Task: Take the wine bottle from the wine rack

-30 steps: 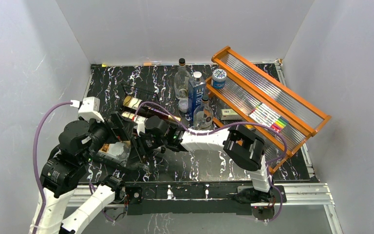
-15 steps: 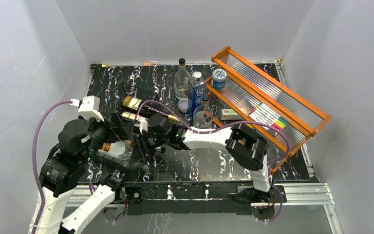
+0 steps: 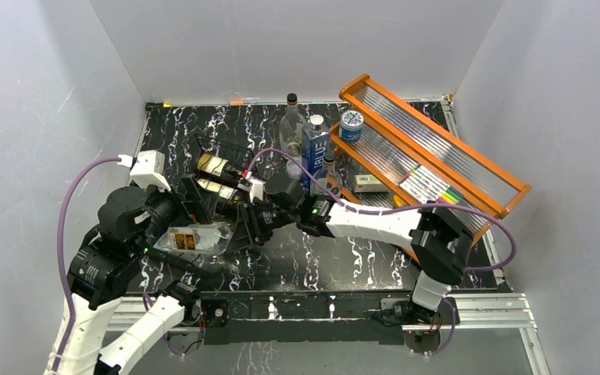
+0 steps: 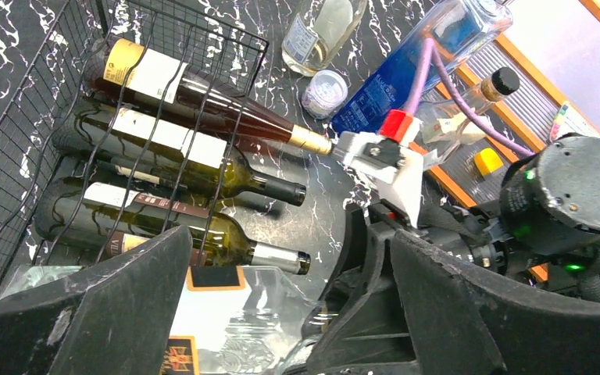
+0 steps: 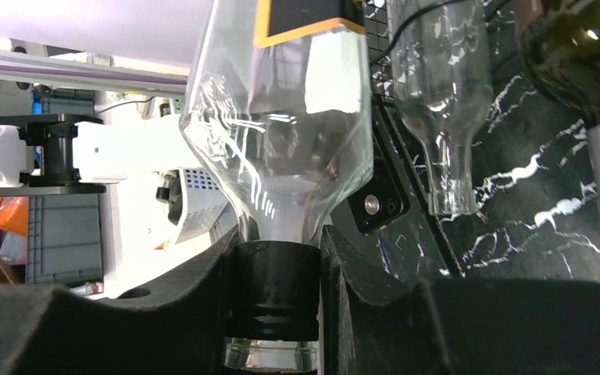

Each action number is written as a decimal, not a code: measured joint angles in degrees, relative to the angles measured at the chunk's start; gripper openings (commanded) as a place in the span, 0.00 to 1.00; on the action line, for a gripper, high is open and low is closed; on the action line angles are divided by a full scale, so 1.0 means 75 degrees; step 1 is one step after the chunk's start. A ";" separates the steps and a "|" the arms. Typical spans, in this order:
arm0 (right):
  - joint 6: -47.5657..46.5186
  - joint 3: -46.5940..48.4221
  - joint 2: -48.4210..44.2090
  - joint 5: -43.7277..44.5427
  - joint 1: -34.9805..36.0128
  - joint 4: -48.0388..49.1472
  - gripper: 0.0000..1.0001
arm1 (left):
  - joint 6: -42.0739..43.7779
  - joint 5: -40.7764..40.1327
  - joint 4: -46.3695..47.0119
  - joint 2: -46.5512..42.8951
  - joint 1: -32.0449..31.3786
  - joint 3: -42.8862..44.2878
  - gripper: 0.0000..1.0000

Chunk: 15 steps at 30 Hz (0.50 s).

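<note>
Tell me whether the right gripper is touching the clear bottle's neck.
Touching. The right wrist view shows the right gripper clamped on the dark-banded neck of the clear bottle, with no gap on either side.

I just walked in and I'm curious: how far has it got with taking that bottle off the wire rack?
Done: the right claw is clamped on the neck of the clear bottle. In hand: that bottle hangs in the air in the right claw, near the open left claw. Left: pulling it clear; three dark bottles lie in the rack.
</note>
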 measured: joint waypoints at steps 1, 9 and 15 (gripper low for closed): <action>0.0012 -0.0096 -0.0125 0.0058 -0.0017 -0.0052 0.00 | -0.0009 0.0015 0.0000 0.0003 0.0000 0.0000 0.98; 0.0178 -0.0393 -0.0749 0.0207 -0.0166 -0.0344 0.00 | -0.0090 0.0187 0.0076 0.0105 0.0000 -0.0003 0.98; 0.0670 -0.0667 -0.0784 0.0038 -0.0277 -0.0070 0.00 | -0.0154 0.0379 0.0175 0.0251 0.0000 -0.0003 0.98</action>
